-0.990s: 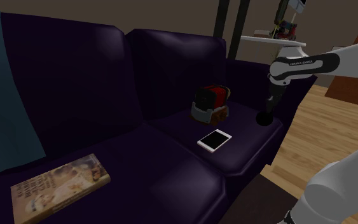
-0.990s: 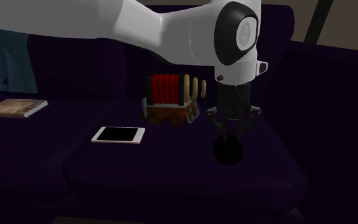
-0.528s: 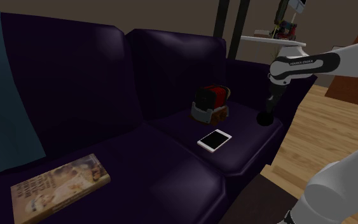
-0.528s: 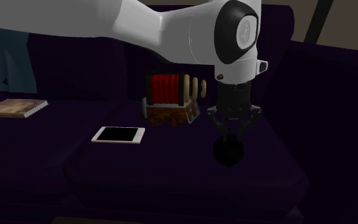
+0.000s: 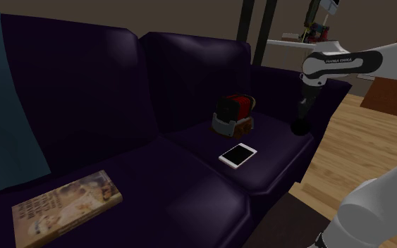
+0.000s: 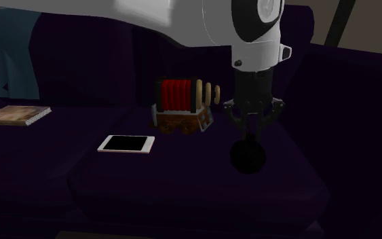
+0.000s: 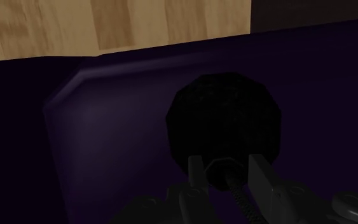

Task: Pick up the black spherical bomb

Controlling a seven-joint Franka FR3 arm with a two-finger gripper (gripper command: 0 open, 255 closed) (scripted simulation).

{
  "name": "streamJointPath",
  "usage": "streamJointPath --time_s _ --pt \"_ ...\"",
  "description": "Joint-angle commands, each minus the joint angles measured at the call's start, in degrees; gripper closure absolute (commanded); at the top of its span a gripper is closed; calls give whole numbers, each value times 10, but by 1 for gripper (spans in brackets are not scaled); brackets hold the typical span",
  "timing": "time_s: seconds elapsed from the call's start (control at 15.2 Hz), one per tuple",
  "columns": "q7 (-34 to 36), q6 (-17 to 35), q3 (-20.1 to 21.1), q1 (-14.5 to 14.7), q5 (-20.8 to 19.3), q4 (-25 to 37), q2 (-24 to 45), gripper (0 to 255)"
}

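We are watching the gripper [image 6: 250,127] pointing straight down over the seat of a dark purple sofa [image 6: 182,178], with the white arm [image 6: 182,20] reaching in across the top of the second exterior view. The black fingers [image 7: 198,177] are clamping on a small stub at the top of the bomb [image 7: 225,121], one on each side, so the claw is closed on it and not on empty air. The bomb [image 6: 247,156] is hanging as a black ball directly under the gripper; we are not able to tell whether its underside is touching the cushion or is just clear of it. In the shoulder view the gripper [image 5: 302,121] and bomb [image 5: 300,129] are sitting over the seat's far corner, close to the armrest at that view's right, with the wooden floor [image 5: 373,141] showing beyond. We are also seeing that floor [image 7: 107,25] past the sofa edge [image 7: 107,127] in the wrist view. Beside the bomb, toward the second exterior view's left, a red and grey object on a brown base [image 6: 181,103] is standing near the backrest, and a flat phone [image 6: 126,144] with a black screen is lying further left on the same cushion, apart from both. A book [image 6: 14,115] is lying well apart on the next cushion, under a teal cloth [image 6: 6,54] draping the backrest.
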Motion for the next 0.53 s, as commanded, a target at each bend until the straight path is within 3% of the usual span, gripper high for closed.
streamJointPath --time_s 0.0,0.46 --pt "-1 -18 3 1 2 18 0 255" --pt "-7 -57 6 4 6 60 3 255"
